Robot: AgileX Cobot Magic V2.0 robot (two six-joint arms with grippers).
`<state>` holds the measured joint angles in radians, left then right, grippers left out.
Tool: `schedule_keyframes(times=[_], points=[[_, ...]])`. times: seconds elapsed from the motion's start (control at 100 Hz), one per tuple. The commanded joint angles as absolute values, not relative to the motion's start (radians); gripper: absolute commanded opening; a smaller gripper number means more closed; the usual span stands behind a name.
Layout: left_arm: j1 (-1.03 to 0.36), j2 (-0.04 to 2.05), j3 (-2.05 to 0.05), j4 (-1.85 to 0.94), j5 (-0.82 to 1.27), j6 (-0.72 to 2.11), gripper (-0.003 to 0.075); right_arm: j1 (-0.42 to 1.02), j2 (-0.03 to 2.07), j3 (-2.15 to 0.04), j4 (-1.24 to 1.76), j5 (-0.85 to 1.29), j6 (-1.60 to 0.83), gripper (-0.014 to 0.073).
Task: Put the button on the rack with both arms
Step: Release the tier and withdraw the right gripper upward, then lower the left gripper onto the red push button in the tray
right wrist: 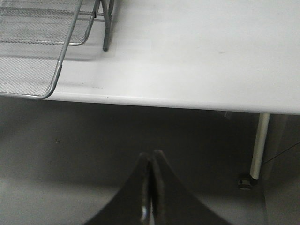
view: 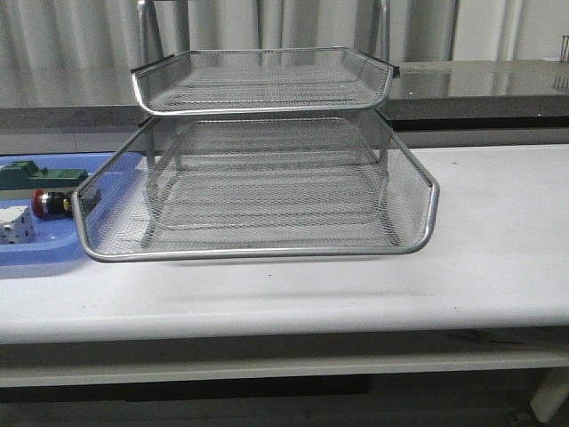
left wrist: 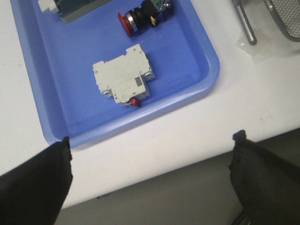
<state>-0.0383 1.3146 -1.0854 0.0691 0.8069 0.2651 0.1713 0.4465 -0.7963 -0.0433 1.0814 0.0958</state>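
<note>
The button (view: pixel 51 203), red head and dark rear block, lies on its side in the blue tray (view: pixel 36 253) at the far left, beside the rack (view: pixel 258 191). In the left wrist view the button (left wrist: pixel 143 17) lies beyond a white block (left wrist: pixel 123 80). My left gripper (left wrist: pixel 152 140) is open and empty, over the table's front edge short of the tray (left wrist: pixel 197 84). My right gripper (right wrist: pixel 151 154) is shut and empty, over the floor short of the table edge, with the rack's corner (right wrist: pixel 33 70) beyond it to one side. Neither arm shows in the front view.
A green flat block (view: pixel 25 174) and the white cube-like block (view: pixel 16 222) share the blue tray with the button. A rack leg (left wrist: pixel 246 26) stands near the tray's corner. A table leg (right wrist: pixel 258 145) shows below the white table (view: pixel 498 231).
</note>
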Motion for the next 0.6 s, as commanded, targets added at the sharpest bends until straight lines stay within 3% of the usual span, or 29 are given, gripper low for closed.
schedule_keyframes(times=[0.0, 0.59], points=[[-0.04, 1.337, -1.145, 0.062, 0.718, 0.307, 0.0657, 0.17, 0.452, -0.825, -0.06, 1.023, 0.089, -0.0071], [-0.04, 1.854, -1.744, 0.054, 0.897, 0.622, 0.0657, 0.17, 0.452, -0.825, -0.06, 1.023, 0.089, -0.0071]])
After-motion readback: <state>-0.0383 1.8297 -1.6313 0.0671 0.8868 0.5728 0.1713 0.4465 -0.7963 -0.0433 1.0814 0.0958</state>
